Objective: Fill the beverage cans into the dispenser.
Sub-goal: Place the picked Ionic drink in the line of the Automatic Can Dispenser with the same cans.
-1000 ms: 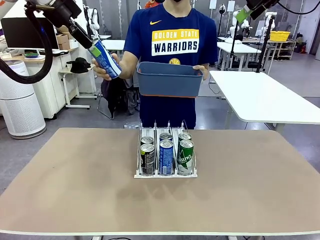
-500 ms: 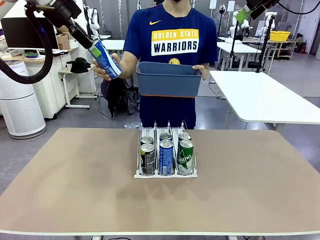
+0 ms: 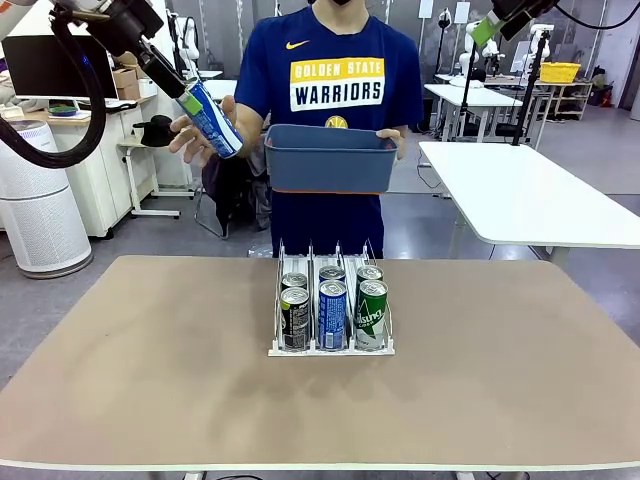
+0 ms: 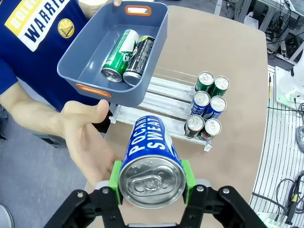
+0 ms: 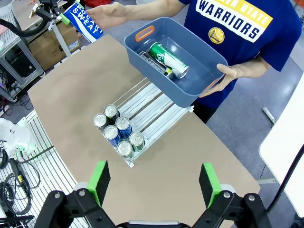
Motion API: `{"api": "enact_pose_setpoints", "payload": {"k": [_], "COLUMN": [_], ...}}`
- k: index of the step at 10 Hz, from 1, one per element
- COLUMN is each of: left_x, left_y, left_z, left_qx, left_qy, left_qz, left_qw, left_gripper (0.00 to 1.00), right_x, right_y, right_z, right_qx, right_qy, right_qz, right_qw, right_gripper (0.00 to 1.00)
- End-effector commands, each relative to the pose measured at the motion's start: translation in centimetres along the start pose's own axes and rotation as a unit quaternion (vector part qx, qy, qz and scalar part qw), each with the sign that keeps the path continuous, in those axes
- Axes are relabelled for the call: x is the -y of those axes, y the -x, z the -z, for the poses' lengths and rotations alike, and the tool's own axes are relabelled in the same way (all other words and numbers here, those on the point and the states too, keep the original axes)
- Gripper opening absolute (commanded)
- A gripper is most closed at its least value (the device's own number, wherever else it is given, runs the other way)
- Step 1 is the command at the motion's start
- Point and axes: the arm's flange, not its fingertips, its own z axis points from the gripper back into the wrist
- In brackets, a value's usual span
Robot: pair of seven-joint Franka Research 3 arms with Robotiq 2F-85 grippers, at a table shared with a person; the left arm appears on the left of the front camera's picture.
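Aluminium cans stand six in the dispenser, two per lane, bunched at its near end; the far part of every lane is bare. That much of the filling looks done.

A seventh, blue-and-white can is up in the air at the table's far left. The left gripper is clamped on it near its top, green pads on either side. The person's hand is spread open just beside the can, no fingers wrapped round it, so the robot alone seems to carry it. It has yet to go into a lane.

A green can and a black can lie side by side in the bin, which the person holds above the dispenser's far end. The right gripper hangs high over the table, jaws wide apart and empty.

By my count, three cans are left to load.
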Motion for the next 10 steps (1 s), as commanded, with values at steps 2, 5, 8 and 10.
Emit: {"api": "enact_pose_setpoints", "payload": {"k": [2,5,8,10], "left_x": [0.04,0.04,0.04,0.04], "left_y": [-0.03,-0.03,-0.03,-0.03], "left_z": [-0.33,-0.33,-0.33,-0.33], "left_qx": [0.001,0.001,0.001,0.001], "left_qy": [-0.004,-0.004,-0.004,-0.004], "left_qz": [0.001,0.001,0.001,0.001], "left_qw": [1.0,1.0,1.0,1.0], "left_gripper": [0.38,0.38,0.38,0.38], "right_x": [-0.05,-0.05,-0.05,-0.05], "right_y": [-0.01,-0.01,-0.01,-0.01], "right_z": [0.07,0.07,0.07,0.07], "right_qx": [0.005,0.005,0.005,0.005], "right_qy": [-0.008,-0.008,-0.008,-0.008], "right_qz": [0.007,0.007,0.007,0.007], "right_qw": [1.0,1.0,1.0,1.0], "right_gripper": [1.0,1.0,1.0,1.0]}}
